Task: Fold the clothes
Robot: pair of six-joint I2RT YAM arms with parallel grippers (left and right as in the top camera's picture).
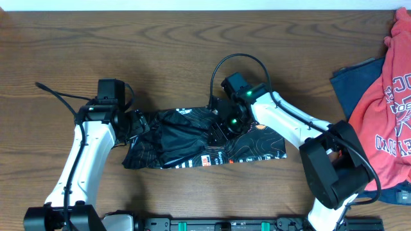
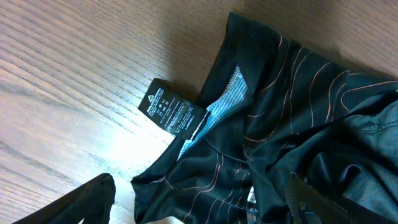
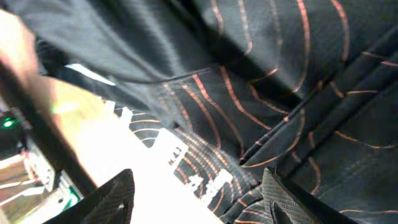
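Looking across from the left, I have bare wooden table (image 1: 38,51) on that side and along the whole far edge, so there is open room to swing. My left arm (image 1: 83,157) reaches up from the near edge, only slightly bent. The left gripper (image 1: 139,124) sits at the left end of the jersey (image 1: 186,138), jaws spread wide with nothing pinched. In the wrist view one finger (image 2: 93,199) is over wood and the other over cloth. A black care label (image 2: 171,109) sticks out from the hem onto the table.

The jersey lies crumpled in a band at the middle of the table, running left to right, and its outline under the folds is hard to read. The right gripper (image 1: 221,131) is down over the jersey's middle and hides that part from above. Its fingers (image 3: 115,196) stand apart over the fabric, but I cannot tell whether they touch it. The right arm (image 1: 289,122) comes in from the near right, elbow sharply folded.

Farther right, a red shirt (image 1: 385,109) lying on a blue garment (image 1: 353,80) is cut off by the frame, well apart from the jersey.
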